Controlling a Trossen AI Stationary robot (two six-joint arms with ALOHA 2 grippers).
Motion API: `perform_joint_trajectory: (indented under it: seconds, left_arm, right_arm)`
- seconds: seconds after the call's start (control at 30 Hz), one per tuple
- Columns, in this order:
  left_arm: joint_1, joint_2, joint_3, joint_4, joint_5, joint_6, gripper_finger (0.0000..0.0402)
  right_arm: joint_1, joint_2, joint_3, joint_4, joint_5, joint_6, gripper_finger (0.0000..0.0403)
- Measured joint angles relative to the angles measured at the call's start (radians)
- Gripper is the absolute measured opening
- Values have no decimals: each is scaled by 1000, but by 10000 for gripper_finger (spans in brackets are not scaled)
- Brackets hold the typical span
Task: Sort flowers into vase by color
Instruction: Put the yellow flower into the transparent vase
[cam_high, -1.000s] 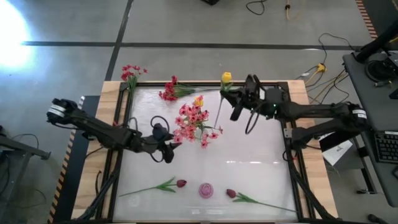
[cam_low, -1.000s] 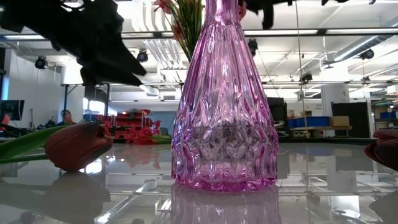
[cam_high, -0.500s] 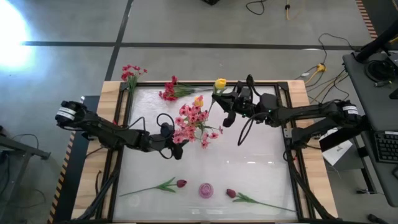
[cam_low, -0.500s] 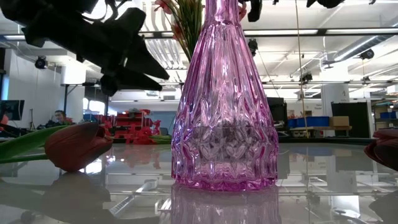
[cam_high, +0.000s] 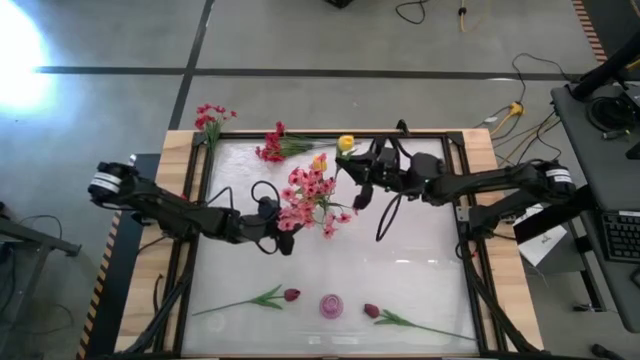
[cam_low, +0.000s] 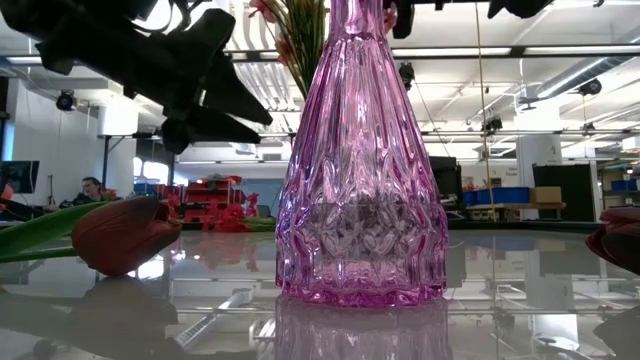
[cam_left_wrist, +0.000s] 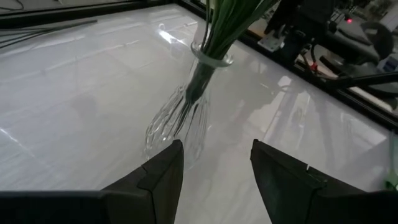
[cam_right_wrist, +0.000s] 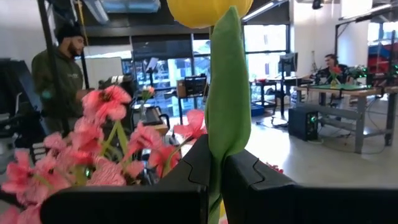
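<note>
A yellow tulip is carried by my right gripper over the far middle of the table, just right of a clear glass vase. That vase holds pink blossom sprays and an orange-yellow tulip. The tulip's blossom shows above my shut right fingers. My left gripper is open and stands just short of the clear vase on its left-near side, touching nothing. A pink glass vase stands at the near middle. Two dark red buds lie flat beside it. My right gripper pinches the yellow tulip by its stem and green leaf, a little below the blossom, between its two fingers. The tulip is lifted clear of the table, and its blossom sticks out beyond the fingertips toward the far left.
Red blossom sprays lie at the far edge and on the wooden frame's far left corner. The wooden frame rims the glossy white table. A dark red bud lies left of the pink vase. People stand in the room beyond.
My right gripper has carried the yellow tulip toward the table's left and slightly nearer, closing on the clear vase of pink blossoms. My left gripper moved right toward that vase, then held still.
</note>
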Motion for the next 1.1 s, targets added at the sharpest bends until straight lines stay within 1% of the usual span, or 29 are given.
perform_joint_trajectory:
  seconds: [0.13,0.23,0.37,0.47,0.53,0.77,0.93,1.03,1.1]
  left_arm:
    - [0,-43,0,-68,23,-12,175]
    - [0,-98,0,-171,46,-48,175]
    - [0,-190,1,-364,118,-114,175]
    - [-1,-263,0,-485,145,-157,175]
    - [-1,-311,0,-552,148,-170,175]
    - [1,-435,0,-666,130,-177,175]
    - [6,-491,1,-717,128,-193,175]
    - [6,-510,29,-795,128,-194,175]
    - [7,-514,61,-858,127,-180,175]
  right_arm:
    - [9,11,0,-4,-1,-28,13]
    - [14,18,0,-7,-4,-46,13]
    - [22,36,0,-7,-27,-62,13]
    - [31,62,0,0,-30,-104,13]
    - [33,88,0,8,-31,-114,13]
    - [33,185,-3,0,-30,-149,13]
    - [33,239,-4,5,-30,-147,13]
    - [32,257,-5,5,-30,-132,16]
    - [32,257,-5,2,-28,-122,30]
